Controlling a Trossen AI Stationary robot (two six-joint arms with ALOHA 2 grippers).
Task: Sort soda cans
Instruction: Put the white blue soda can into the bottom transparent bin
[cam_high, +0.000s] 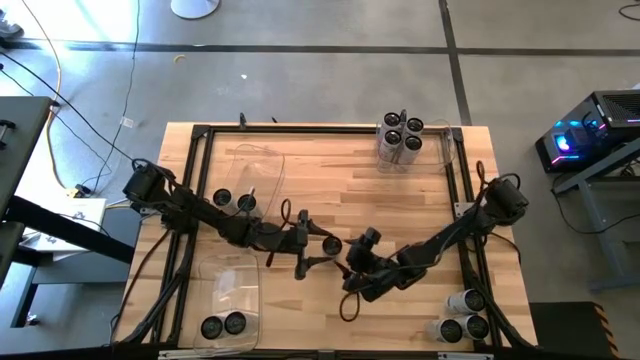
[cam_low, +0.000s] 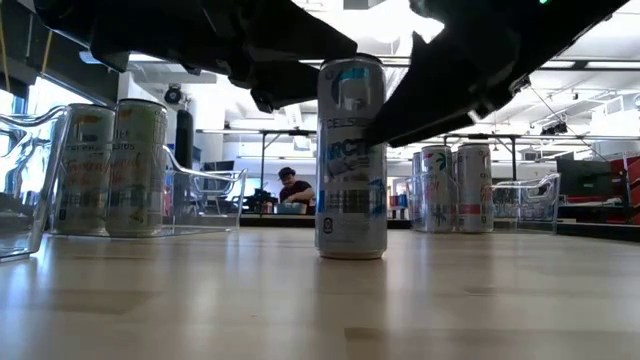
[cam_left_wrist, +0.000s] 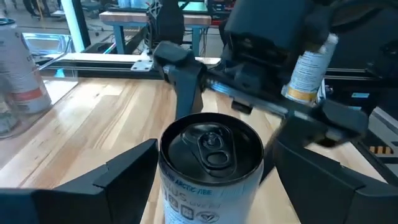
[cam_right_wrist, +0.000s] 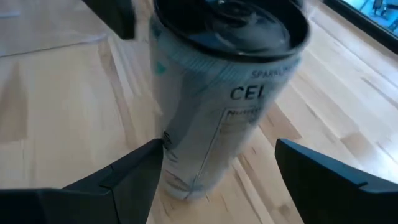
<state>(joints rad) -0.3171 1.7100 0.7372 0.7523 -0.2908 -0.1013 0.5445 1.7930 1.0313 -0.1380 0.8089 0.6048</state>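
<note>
One soda can (cam_low: 351, 155), silvery-white with a black top (cam_left_wrist: 211, 146), stands upright on its base in the middle of the table (cam_high: 331, 243). My left gripper (cam_left_wrist: 214, 180) is open and comes at it level from the table's left. One finger (cam_left_wrist: 127, 177) stands on each side of the can's upper part, close to it. My right gripper (cam_right_wrist: 217, 180) is open too. It slants down toward the can (cam_right_wrist: 224, 93) from the near right, and the can shows between its fingers (cam_right_wrist: 124, 174), a little beyond them. Both arms hang over the can in the low view.
A clear bin at the far right (cam_high: 450, 150) has several dark-topped cans (cam_high: 400, 140) in it. The left bin (cam_high: 255, 175) holds two cans (cam_high: 233, 200), and the near-left bin (cam_high: 228, 290) holds two (cam_high: 222, 325). Three white cans (cam_high: 460, 318) stand at the near right. A dark frame (cam_high: 330, 127) edges the table.
</note>
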